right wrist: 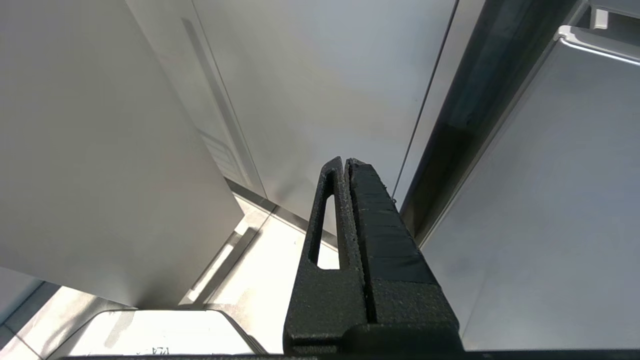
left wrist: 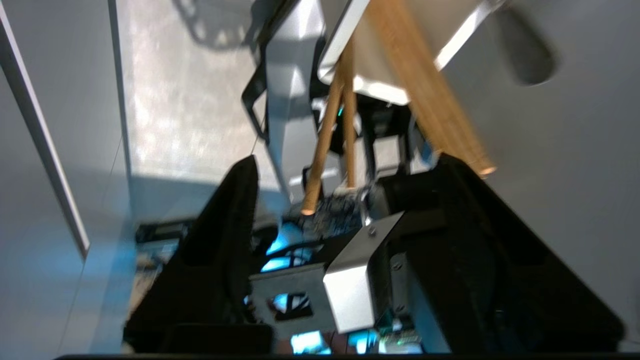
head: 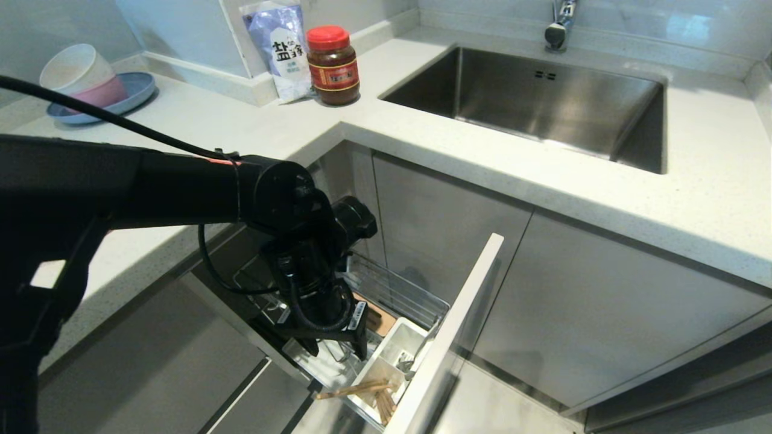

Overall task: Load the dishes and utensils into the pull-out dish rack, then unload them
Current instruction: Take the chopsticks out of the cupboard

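Left claw [head: 338, 349] spread above chopsticks [head: 356, 390]; jar [head: 333, 65] label seemingly unreadable.

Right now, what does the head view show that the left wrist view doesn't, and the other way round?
Only the head view shows the worktop with the sink, the red-lidded jar, the stacked bowls on a blue plate, and the whole pull-out dish rack. Only the left wrist view shows both fingers close up, standing apart with nothing between them. Both show the left gripper and the chopsticks leaning out of the white cutlery cup.
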Motion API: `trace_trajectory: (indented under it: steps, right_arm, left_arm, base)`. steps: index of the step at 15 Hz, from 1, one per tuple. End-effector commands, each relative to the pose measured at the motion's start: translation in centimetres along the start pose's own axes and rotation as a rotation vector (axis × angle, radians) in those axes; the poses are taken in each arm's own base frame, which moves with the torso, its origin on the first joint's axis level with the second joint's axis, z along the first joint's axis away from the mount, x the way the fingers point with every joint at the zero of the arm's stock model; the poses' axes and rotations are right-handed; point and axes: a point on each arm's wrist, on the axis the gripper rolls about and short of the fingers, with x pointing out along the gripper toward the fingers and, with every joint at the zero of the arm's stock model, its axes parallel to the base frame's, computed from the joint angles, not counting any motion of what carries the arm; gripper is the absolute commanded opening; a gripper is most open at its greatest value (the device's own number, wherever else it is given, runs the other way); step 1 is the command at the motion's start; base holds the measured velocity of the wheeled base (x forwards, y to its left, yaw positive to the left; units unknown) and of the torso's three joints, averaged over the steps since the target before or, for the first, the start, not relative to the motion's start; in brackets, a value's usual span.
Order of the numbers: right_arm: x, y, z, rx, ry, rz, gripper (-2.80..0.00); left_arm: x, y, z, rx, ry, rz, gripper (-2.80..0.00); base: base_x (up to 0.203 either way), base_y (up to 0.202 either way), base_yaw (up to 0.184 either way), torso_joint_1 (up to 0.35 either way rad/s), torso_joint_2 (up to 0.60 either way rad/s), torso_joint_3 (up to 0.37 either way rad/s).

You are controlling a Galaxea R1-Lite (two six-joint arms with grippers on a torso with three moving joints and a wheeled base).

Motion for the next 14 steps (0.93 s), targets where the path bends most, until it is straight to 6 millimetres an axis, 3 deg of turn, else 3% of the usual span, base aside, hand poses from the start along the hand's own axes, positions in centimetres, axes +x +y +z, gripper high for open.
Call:
trace_trajectory:
  steps: [1, 14]
  right_arm:
    - [0.0, 0.0, 0.0, 0.000, -0.003, 0.000, -2.80]
    - [0.0, 0.0, 0.0, 0.000, -0.003, 0.000, -2.80]
  left_arm:
    - [1.7, 0.0, 0.3, 0.027, 0.090, 0.014, 0.00]
    - [6.2, -0.1, 1.2, 0.085, 0.355, 0.107, 0.00]
  base:
    - [0.000, 0.000, 0.000, 0.000, 0.00, 0.000]
    - [0.000, 0.000, 0.000, 0.000, 0.00, 0.000]
